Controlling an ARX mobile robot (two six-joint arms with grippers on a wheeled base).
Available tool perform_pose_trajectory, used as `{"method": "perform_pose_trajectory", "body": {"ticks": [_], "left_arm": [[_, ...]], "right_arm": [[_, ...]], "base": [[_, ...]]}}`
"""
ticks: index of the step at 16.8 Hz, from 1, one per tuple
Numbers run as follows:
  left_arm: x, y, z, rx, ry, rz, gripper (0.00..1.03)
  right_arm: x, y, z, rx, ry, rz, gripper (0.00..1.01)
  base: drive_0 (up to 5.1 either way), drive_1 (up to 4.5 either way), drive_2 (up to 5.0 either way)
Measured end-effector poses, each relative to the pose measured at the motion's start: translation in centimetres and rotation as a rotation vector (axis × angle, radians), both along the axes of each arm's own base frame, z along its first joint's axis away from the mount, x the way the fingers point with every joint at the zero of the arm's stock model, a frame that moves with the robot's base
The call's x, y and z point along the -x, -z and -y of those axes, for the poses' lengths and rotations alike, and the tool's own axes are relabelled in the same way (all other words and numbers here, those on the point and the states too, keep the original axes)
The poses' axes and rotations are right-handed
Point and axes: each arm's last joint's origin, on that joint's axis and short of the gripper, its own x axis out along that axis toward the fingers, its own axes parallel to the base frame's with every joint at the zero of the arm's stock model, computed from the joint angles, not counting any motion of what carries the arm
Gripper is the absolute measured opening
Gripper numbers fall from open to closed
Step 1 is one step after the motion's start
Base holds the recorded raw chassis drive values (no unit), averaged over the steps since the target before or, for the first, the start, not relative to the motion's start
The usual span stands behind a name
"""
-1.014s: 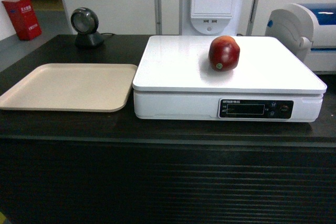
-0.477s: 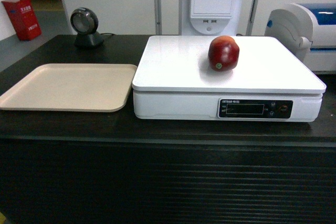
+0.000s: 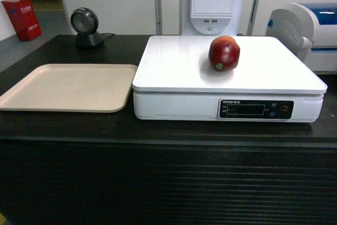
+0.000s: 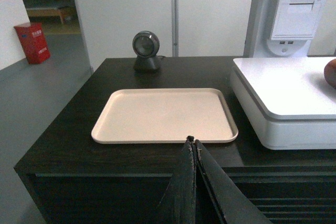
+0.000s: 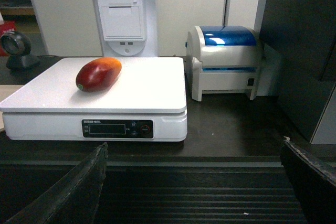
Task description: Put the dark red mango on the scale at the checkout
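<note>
The dark red mango (image 3: 224, 53) lies free on the white scale (image 3: 174, 69), right of the platform's middle, on the black checkout (image 3: 158, 130). The right wrist view shows the mango (image 5: 98, 74) as red shading to orange, on the left half of the scale (image 5: 147, 90). My right gripper (image 5: 194, 153) is open and holds nothing; it hangs in front of the counter's ribbed face, well short of the scale. My left gripper (image 4: 191, 140) is shut on nothing, before the counter edge near the tray. Neither gripper shows in the head view.
A flat beige tray (image 3: 68, 85) lies left of the scale, seen close in the left wrist view as the tray (image 4: 165, 114). A round black scanner (image 3: 85, 25) stands at the back left. A white and blue printer (image 5: 226, 61) sits right of the scale.
</note>
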Motion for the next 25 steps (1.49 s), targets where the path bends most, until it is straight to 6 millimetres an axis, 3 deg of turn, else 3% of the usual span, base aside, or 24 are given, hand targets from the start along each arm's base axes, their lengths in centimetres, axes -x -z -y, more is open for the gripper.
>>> {"method": "perform_pose_trajectory", "body": {"ticks": [14,16,25], "left_arm": [[2.2,-0.1,0.0,0.000,0.000,0.005,0.02],[3.2,0.3,0.0,0.000,0.000,-0.014,0.02],[3.2,0.2,0.0,0.000,0.000,-0.007,0.02]], "right_arm": [[0.0,0.0,0.0,0.000,0.000,0.000,0.98],[0.0,0.0,0.0,0.000,0.000,0.000,0.98],[0.0,0.0,0.0,0.000,0.000,0.000,0.98]], "base": [[0.0,0.00,0.0],[0.0,0.00,0.0],[0.0,0.00,0.0]]}}
